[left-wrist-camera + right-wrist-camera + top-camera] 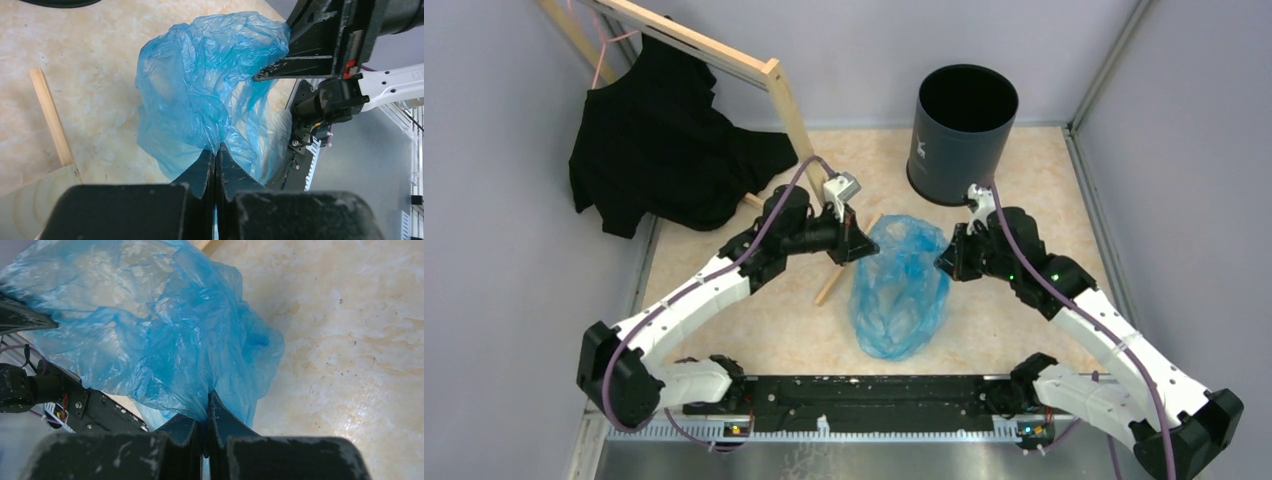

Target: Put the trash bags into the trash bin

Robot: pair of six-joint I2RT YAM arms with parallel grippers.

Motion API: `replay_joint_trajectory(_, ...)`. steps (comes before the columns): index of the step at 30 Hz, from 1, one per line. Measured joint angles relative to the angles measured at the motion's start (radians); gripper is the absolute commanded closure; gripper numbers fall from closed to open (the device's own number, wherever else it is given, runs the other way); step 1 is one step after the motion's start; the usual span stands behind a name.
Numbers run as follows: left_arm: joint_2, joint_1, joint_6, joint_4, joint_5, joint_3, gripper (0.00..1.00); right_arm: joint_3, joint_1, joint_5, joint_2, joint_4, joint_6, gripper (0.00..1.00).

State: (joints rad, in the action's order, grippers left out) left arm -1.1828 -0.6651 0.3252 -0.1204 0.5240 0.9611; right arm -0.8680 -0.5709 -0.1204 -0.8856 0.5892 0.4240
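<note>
Only overhead shows whole bin [956, 150] — left claw [216, 151] (right claw [207, 396] too) pinches bag [200, 80]

trash bag [900, 290] before trash bin [954, 150]

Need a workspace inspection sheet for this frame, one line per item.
Surface: beige marbled table, lightly speckled.
Job's things: blue trash bag outside the trash bin; bin upright, mouth open.
Clutter: black garment draped on wooden frame.
Claws: left claw and right claw both shut on opposite edges of the bag.
Cables: purple cable runs along each arm.
Surroundings: grey walls; nothing else seen.
</note>
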Motion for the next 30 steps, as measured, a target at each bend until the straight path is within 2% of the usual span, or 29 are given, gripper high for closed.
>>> replay_joint_trajectory(3, -0.069, 0.000, -0.027, -0.002, 0.011, 0.040, 1.00, 0.005, 0.000, -0.006, 0.004, -0.006, 0.002, 0.99)
replay_joint_trajectory(9, -0.304, 0.008, -0.061, -0.025, 0.068, 0.245, 1.00, 0.006, 0.000, -0.003, 0.027, -0.022, 0.013, 0.99)
replay_joint_trajectory(16, -0.447, -0.011, -0.089, -0.023, 0.155, 0.356, 1.00, 0.044, 0.000, 0.029, 0.082, -0.023, 0.031, 0.99)
replay_joint_trajectory(23, -0.627, -0.053, -0.159, -0.087, 0.188, 0.592, 1.00, 0.058, 0.000, 0.055, 0.137, -0.048, 0.053, 1.00)
replay_joint_trajectory(26, -0.641, -0.113, -0.197, -0.120, 0.156, 0.629, 1.00, 0.068, 0.000, 0.064, 0.152, -0.053, 0.059, 1.00)
replay_joint_trajectory(30, -0.591, -0.191, -0.214, -0.131, 0.108, 0.594, 1.00, 0.083, 0.000, 0.080, 0.170, -0.048, 0.058, 1.00)
